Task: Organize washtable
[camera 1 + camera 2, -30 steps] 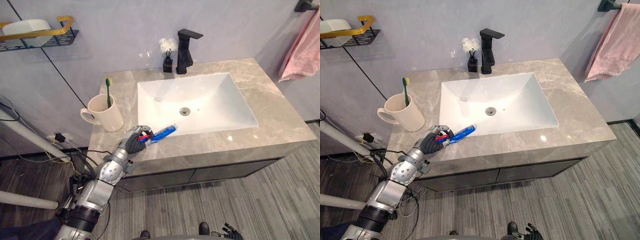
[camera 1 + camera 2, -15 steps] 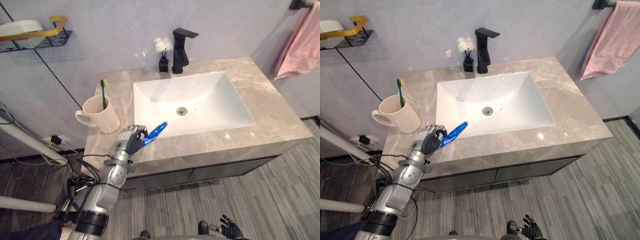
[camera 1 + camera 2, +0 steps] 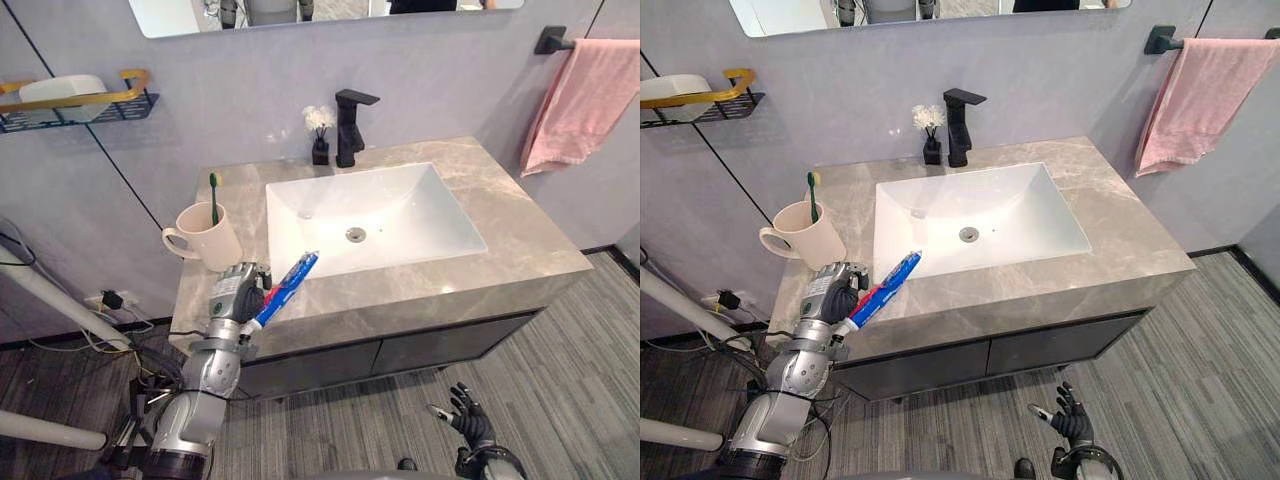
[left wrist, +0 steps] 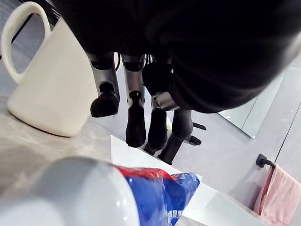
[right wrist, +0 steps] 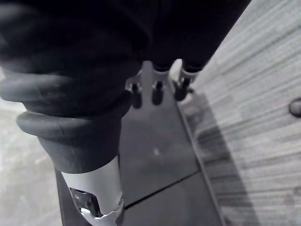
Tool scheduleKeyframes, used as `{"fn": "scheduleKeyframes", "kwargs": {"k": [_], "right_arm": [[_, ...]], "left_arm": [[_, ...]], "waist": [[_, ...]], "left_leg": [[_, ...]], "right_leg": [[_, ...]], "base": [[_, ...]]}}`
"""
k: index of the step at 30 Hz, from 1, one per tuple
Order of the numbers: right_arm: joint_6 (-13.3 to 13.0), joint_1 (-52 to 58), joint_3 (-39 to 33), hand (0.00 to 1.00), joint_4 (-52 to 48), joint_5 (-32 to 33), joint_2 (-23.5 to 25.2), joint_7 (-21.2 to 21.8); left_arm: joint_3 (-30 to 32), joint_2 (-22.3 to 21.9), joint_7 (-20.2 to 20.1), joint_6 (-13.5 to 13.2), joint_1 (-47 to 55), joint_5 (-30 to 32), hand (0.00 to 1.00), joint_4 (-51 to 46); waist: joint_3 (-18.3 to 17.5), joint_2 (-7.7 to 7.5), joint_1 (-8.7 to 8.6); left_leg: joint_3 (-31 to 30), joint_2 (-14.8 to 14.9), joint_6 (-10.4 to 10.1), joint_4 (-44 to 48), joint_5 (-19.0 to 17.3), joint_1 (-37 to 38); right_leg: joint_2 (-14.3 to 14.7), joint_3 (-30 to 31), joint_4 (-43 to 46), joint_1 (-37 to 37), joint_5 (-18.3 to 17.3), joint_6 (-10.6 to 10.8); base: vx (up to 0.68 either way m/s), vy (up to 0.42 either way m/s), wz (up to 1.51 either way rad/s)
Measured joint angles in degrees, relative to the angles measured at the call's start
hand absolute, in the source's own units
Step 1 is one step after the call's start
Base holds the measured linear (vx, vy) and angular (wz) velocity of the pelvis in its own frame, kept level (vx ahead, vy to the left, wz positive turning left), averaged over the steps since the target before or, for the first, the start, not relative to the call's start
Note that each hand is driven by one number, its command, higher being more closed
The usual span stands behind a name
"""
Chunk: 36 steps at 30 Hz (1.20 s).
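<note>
- Grasping tube [image 3: 290, 283], left robot hand [image 3: 236, 293] holds it tilted over worktop [image 3: 520, 240] front edge, near mug [image 3: 212, 238].
- Right robot hand [image 3: 468, 412] low near floor [image 3: 560, 340], fingers spread.

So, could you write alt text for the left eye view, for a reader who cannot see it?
The robot's left hand grips a blue toothpaste tube, tilted upward, at the front left of a washtable, beside a mug holding a green toothbrush. The right hand hangs open near the floor.
</note>
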Motion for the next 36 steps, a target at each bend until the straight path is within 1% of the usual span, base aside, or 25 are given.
{"fn": "scheduleKeyframes", "kwargs": {"k": [7,11,13,15,16,17,18,22,23,26,32,34,36], "right_arm": [[0.02,1.4,0.16,0.0,1.44,0.03,0.94,0.07],[0.2,1.96,0.16,0.0,5.19,0.05,0.93,0.07],[0.66,2.32,0.23,0.0,6.65,0.04,0.95,0.12],[1.28,2.51,0.39,0.0,7.94,0.01,0.99,0.22],[1.47,2.5,0.45,0.0,8.8,-0.01,1.02,0.31],[1.84,2.5,0.46,0.0,9.15,-0.06,1.05,0.33],[2.49,2.5,0.55,0.0,9.82,-0.13,1.1,0.4],[2.98,2.53,0.57,0.0,10.37,-0.72,1.41,1.7],[3.24,2.52,0.45,0.0,10.83,-0.72,1.62,1.93],[3.48,2.75,0.35,0.0,11.42,-0.72,1.88,2.58],[3.59,3.47,-0.15,0.0,12.14,-0.63,1.9,2.86],[3.61,3.47,-0.68,0.0,13.06,-0.63,1.93,2.92],[3.61,3.46,-1.02,0.0,13.61,-0.62,1.87,2.94]], "left_arm": [[0.33,-0.62,0.43,0.16,0.02,-0.08,0.0,-0.59],[2.01,-2.97,0.08,0.7,2.57,-1.48,0.0,-5.74],[2.07,-3.28,-0.21,0.78,3.74,-2.73,0.0,-6.98],[2.07,-3.61,-1.93,1.19,4.13,-6.13,0.0,-6.97],[2.1,-4.07,-2.83,1.67,4.13,-7.94,0.0,-6.96],[2.1,-4.38,-3.19,1.97,4.13,-8.73,0.0,-6.97],[2.15,-4.87,-4.02,2.42,4.28,-10.14,0.0,-6.97],[2.23,-5.8,-6.49,3.92,6.41,-13.99,0.0,-7.45],[2.29,-6.84,-7.15,4.34,7.17,-15.24,0.0,-8.77],[2.35,-8.69,-8.14,4.59,9.15,-17.4,0.0,-12.65],[1.82,-11.83,-11.53,4.66,13.34,-20.87,0.0,-19.52],[0.99,-12.13,-12.64,4.65,13.4,-21.98,0.0,-20.11],[0.11,-12.13,-12.64,4.65,13.36,-22.64,0.0,-20.12]], "waist": [[-0.46,0.14,0.05],[-1.1,0.6,0.13],[-1.16,0.69,0.16],[-1.22,0.64,0.41],[-1.28,0.53,1.2],[-1.31,0.5,1.45],[-1.31,0.48,1.55],[-1.37,0.38,1.56],[-1.38,0.25,1.59],[-1.52,0.0,1.63],[-1.61,0.03,1.85],[-1.63,0.0,1.99],[-1.63,0.0,1.99]], "left_leg": [[-0.34,-0.06,0.0,0.08,0.05,-0.59],[-0.86,-0.12,0.02,-0.04,0.1,-0.97],[-1.61,-0.17,0.03,-0.04,0.2,-0.97],[-2.5,-0.3,0.13,-0.05,0.3,-0.97],[-2.68,-0.41,0.2,-0.1,0.43,-1.0],[-2.79,-0.44,0.23,-0.11,0.48,-1.0],[-3.39,-0.5,0.27,-0.13,0.62,-0.97],[-3.8,-0.48,0.2,-0.33,1.12,-1.03],[-3.84,-0.44,0.14,-0.36,1.24,-1.07],[-3.91,-0.29,-0.01,-0.46,1.37,-1.56],[-3.65,-0.24,-0.35,-2.11,1.99,-1.09],[-3.58,-0.25,-0.31,-2.11,2.02,-1.07],[-3.53,-0.25,-0.25,-2.11,2.06,-1.06]], "right_leg": [[0.0,0.06,-0.04,-0.99,0.55,-0.12],[-0.05,-0.65,-0.05,-0.78,0.55,-0.11],[-0.1,-1.78,-0.06,-0.23,0.55,-0.12],[-0.23,-3.35,-0.07,0.2,0.54,-0.12],[-0.35,-3.67,-0.07,0.23,0.54,-0.13],[-0.39,-3.88,-0.07,0.32,0.54,-0.13],[-0.44,-4.57,-0.07,0.96,0.52,-0.15],[-0.45,-4.91,-0.06,1.18,0.5,-0.16],[-0.43,-4.91,-0.06,1.17,0.5,-0.15],[-0.31,-4.91,-0.05,1.19,0.5,-0.1],[-0.25,-5.01,-0.04,1.16,0.47,-0.04],[-0.25,-5.02,-0.04,1.17,0.49,-0.01],[-0.26,-5.03,-0.04,1.14,0.47,0.0]], "base": [[-0.06,-0.022,-0.01],[0.02,-0.01,0.06],[0.02,-0.012,0.2],[-0.01,-0.009,0.2],[-0.02,-0.004,0.1],[-0.02,-0.008,0.15],[-0.02,-0.011,0.18],[-0.04,-0.016,0.07],[-0.05,-0.025,0.02],[-0.06,-0.023,0.03],[-0.02,-0.006,0.02],[0.0,0.0,0.0],[0.0,0.0,0.0]]}}
